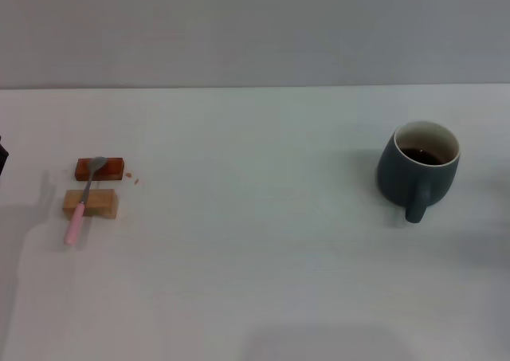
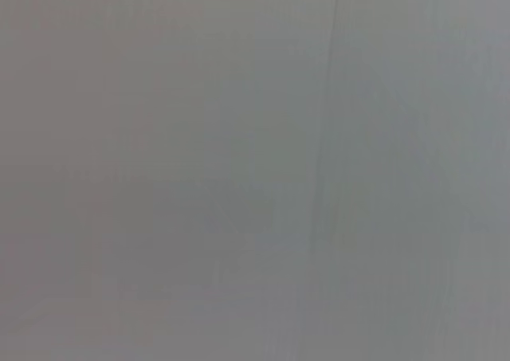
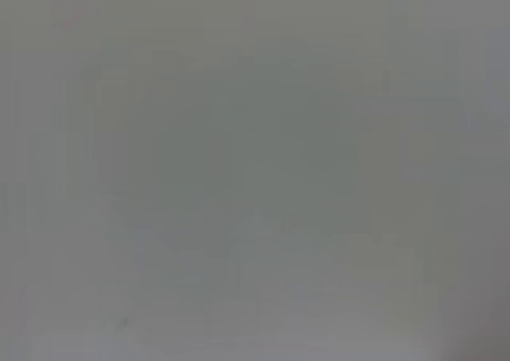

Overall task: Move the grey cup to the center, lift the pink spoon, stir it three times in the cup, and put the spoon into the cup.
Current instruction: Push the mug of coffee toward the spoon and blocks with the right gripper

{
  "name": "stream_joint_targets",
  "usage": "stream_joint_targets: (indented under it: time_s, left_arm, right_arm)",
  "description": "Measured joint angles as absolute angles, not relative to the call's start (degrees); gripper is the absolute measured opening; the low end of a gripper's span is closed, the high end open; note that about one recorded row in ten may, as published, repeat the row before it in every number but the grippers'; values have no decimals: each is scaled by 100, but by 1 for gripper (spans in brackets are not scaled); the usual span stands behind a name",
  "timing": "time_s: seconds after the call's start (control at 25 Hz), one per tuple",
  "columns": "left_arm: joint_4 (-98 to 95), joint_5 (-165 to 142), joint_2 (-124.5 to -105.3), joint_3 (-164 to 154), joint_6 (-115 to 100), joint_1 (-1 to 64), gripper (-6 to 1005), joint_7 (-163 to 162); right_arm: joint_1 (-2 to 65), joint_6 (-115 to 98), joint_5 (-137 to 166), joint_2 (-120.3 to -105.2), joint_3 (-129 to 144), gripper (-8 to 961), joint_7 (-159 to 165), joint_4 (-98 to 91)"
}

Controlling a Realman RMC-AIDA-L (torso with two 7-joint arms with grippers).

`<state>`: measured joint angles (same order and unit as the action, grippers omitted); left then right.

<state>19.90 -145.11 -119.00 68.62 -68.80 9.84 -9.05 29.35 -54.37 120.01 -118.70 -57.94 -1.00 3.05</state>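
The grey cup [image 1: 420,170] stands upright at the right of the white table [image 1: 255,241], its handle toward me and dark liquid inside. The pink spoon [image 1: 81,203] lies at the left, its silver bowl on a small red block [image 1: 100,168] and its pink handle across a tan wooden block [image 1: 91,203]. A dark sliver of my left arm shows at the far left edge of the head view. Neither gripper shows in the head view. Both wrist views show only plain grey surface.
The table's far edge meets a grey wall [image 1: 255,26] behind. A few tiny red crumbs [image 1: 134,178] lie beside the red block. Plain white tabletop lies between the spoon and the cup.
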Motion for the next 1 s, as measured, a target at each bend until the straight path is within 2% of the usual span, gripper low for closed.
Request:
stream_joint_targets:
  time_s: [1.0]
  left_arm:
    - [1999, -14511, -11900, 6838, -6917, 978, 793, -905]
  right_arm:
    - [2905, -4710, 13328, -11933, -5581, 0, -105, 1016]
